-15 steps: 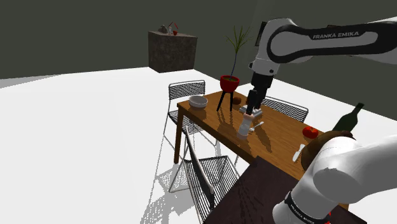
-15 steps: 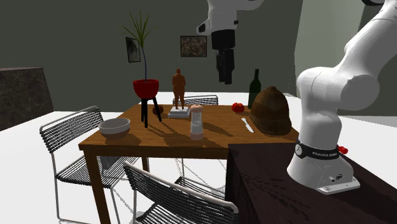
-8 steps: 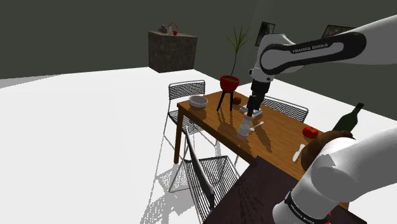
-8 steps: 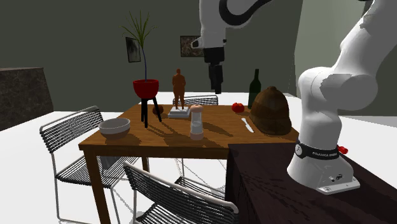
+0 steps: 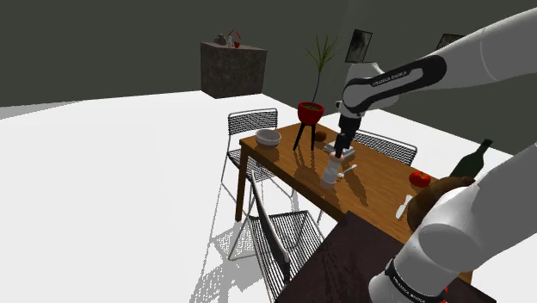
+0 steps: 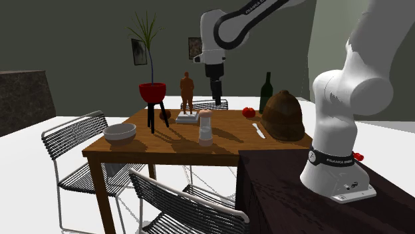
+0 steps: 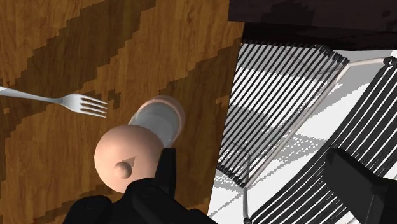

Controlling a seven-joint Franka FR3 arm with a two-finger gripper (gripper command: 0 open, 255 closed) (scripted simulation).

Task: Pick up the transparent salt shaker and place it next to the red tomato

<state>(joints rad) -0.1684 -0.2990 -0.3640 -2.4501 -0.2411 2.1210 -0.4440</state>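
Clear-bodied salt shaker with a rounded pinkish cap [image 6: 205, 127] upright on the brown wooden table [image 6: 159, 145], near the front edge, with a black wire chair [image 6: 186, 206] just in front. Well apart from the small red tomato [image 6: 249, 112], further back beside the brown dome-shaped hat [image 6: 282, 116]. Contents of the shaker: cannot tell.

All-black two-finger gripper [image 6: 217, 102] pointing down over the table, higher than the shaker. In the wrist view, fingers [image 7: 167, 167] spread apart, gripping nothing — shaker just beside one finger, not between the two. Silver fork [image 7: 76, 100] flat on the wood, tines toward the shaker.

Containers:
- Shallow grey bowl [image 6: 120, 131] at the table's corner on the second exterior view's left, inside plain and pale in the shoulder view.
- Red pot on a black tripod stand [image 6: 152, 92], holding a thin green spiky plant [image 6: 146, 33].
- Dark green bottle [image 6: 267, 92] upright behind the hat — fill level cannot be told.

Small brown figurine [image 6: 187, 90] standing on a flat pale base between the pot and the gripper.
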